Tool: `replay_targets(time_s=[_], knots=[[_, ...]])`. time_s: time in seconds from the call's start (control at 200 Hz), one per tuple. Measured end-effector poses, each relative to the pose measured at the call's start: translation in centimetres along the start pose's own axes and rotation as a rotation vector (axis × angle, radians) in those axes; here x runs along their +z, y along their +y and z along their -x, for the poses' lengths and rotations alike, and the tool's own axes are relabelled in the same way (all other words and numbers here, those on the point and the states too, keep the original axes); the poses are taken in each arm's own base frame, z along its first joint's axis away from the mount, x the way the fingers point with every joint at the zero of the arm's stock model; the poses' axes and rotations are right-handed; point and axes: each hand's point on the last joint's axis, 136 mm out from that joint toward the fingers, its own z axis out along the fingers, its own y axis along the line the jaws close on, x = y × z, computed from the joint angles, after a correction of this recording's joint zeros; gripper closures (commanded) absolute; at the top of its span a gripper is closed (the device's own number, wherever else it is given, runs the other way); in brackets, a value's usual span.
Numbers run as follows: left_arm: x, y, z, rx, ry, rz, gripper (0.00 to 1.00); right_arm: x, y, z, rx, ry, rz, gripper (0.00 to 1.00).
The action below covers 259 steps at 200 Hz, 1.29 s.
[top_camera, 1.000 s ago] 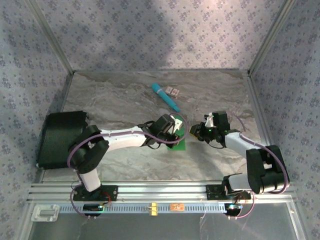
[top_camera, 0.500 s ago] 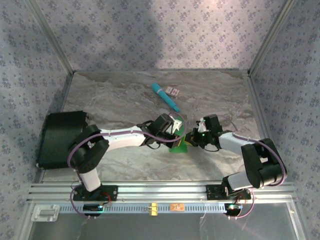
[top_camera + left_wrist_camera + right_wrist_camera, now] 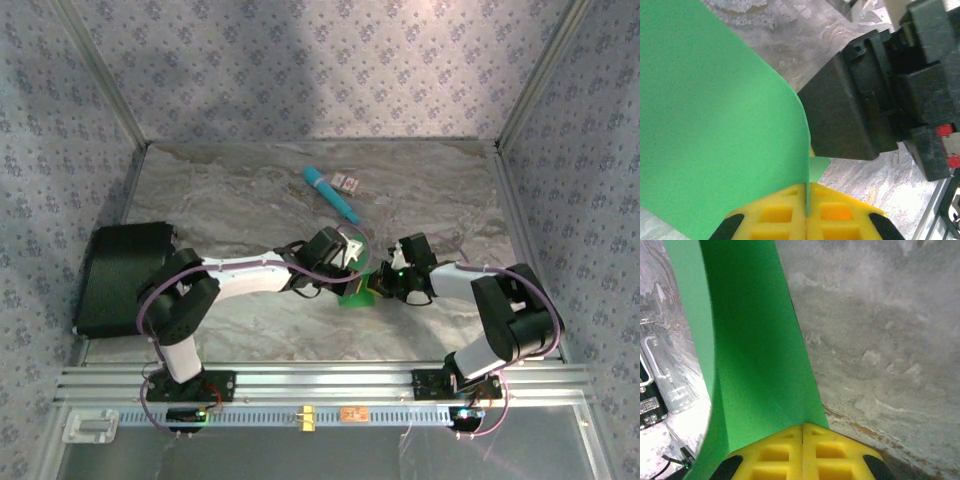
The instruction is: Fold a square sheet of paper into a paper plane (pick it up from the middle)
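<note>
Looking down on a marbled table point(image 3: 230, 195), with a black case point(image 3: 120, 275) at centre left, a teal stick point(image 3: 331, 194) lying diagonally at upper centre and a small card point(image 3: 346, 182) just beside its upper end, all well apart from the work. Finds the square sheet of paper point(image 3: 358, 290) at frame centre, bowed between both arms and partly hidden by them. Cannot tell its long axis. Runs up from the yellow pads as a curved green band in both wrist views. Reaches in low from lower left and lower right, wrists nearly meeting. Shows the left gripper point(image 3: 805, 192) pinched tight on the sheet, the right gripper point(image 3: 802, 432) likewise clamped.
</note>
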Motion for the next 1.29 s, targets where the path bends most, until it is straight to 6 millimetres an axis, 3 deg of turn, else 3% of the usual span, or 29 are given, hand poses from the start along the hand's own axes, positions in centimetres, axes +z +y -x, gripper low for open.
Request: replay_targets(time_s=[1.039, 1.294], knots=[[2.3, 3.6, -1.5, -0.084, 0.064, 0.044, 0.91, -0.3, -0.3, 0.2, -0.047, 0.004, -0.020, 1.00], [2.3, 3.5, -1.2, -0.079, 0.052, 0.038, 0.91, -1.0, 1.0, 0.2, -0.043, -0.010, 0.013, 1.00]])
